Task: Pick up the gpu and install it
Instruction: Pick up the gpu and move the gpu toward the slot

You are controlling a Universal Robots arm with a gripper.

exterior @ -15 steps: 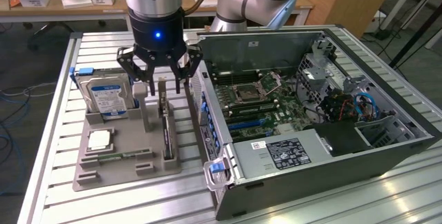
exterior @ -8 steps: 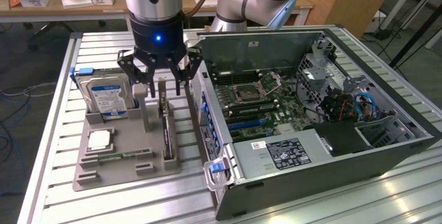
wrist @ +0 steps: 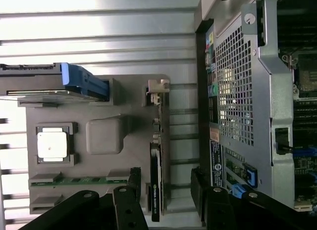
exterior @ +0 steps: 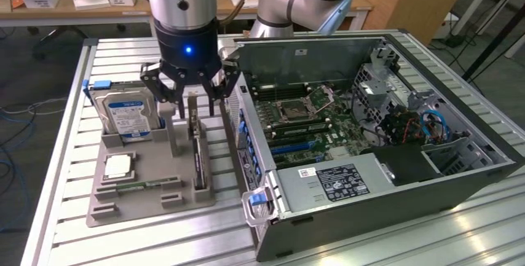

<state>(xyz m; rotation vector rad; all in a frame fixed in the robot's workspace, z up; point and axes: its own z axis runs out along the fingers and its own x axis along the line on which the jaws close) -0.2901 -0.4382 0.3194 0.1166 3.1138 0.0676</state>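
Computer case: opened, lying beside the grey holder tray. Gripper: jaws wide, nothing held, poised at the top edge of the gpu, a finger to each side. The gpu stands on edge along the tray's case-side edge. Handling, as judged: centre on the board's flat faces, descend straight, close gently. Slatted metal tabletop; cluttered workbench behind.

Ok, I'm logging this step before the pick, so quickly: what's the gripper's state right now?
Gripper: open, holding nothing, poised over the gpu, which stands on edge in the grey tray.
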